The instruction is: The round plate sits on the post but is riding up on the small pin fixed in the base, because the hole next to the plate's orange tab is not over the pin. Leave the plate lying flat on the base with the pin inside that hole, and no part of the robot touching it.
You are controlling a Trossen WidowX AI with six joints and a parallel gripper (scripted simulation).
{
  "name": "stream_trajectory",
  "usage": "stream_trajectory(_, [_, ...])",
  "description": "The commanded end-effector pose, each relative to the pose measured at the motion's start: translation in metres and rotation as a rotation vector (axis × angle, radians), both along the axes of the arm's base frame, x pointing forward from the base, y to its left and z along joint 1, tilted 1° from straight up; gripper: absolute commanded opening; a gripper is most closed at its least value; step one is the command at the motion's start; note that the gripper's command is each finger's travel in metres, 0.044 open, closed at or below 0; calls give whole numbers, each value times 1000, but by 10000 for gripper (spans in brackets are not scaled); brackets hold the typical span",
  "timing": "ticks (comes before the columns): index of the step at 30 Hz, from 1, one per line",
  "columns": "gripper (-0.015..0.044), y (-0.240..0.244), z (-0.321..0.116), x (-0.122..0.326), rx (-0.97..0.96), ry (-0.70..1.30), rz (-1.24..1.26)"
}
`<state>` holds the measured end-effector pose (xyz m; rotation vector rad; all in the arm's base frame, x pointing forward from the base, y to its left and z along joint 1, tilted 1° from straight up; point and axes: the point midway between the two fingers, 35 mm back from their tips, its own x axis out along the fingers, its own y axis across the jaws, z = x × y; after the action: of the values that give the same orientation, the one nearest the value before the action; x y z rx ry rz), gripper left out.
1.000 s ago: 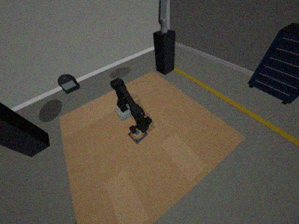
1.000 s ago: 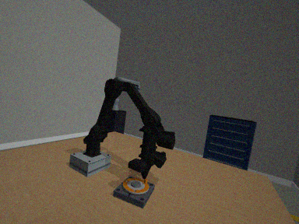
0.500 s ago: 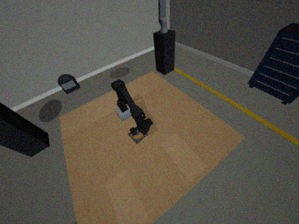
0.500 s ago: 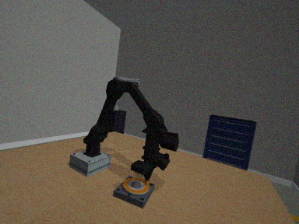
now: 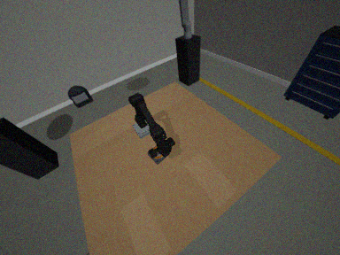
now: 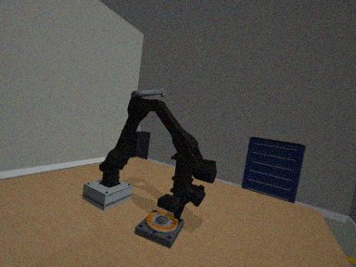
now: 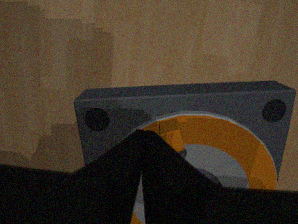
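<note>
The round plate (image 6: 162,228) (image 7: 215,130), with an orange rim and pale middle, sits around the dark post (image 6: 161,220) on the dark square base (image 6: 155,236) (image 7: 185,102). The orange tab (image 7: 173,140) stands up at the plate's upper left in the wrist view, with part of a dark hole beside it. My gripper (image 6: 179,216) (image 7: 144,138) is shut and empty, pointing down. Its tips are low over the plate's edge, right beside the tab; whether they touch it I cannot tell. The fingers cover the plate's lower left in the wrist view. The pin is not visible, and the plate's tilt is unclear.
The base lies on the wooden table top (image 5: 212,146) (image 6: 260,232). The arm's pale mounting block (image 5: 141,130) (image 6: 108,195) stands behind it to the left in the exterior view. A blue slatted panel (image 5: 316,71) (image 6: 273,169) stands far beyond the table.
</note>
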<state>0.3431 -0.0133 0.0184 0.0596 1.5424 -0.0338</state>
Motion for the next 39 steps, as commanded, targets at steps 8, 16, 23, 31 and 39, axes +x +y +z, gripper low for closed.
stream_trajectory(8, [0, -15, -2, 7, 0, 5, 3])
stream_trajectory(16, [0, -25, -1, 9, -1, 5, 3])
stream_trajectory(23, [0, -35, -1, 9, -1, 5, 3])
stream_trajectory(31, [0, -49, 0, 5, -2, 6, 3])
stream_trajectory(39, [0, -61, 0, -3, -3, 6, 3])
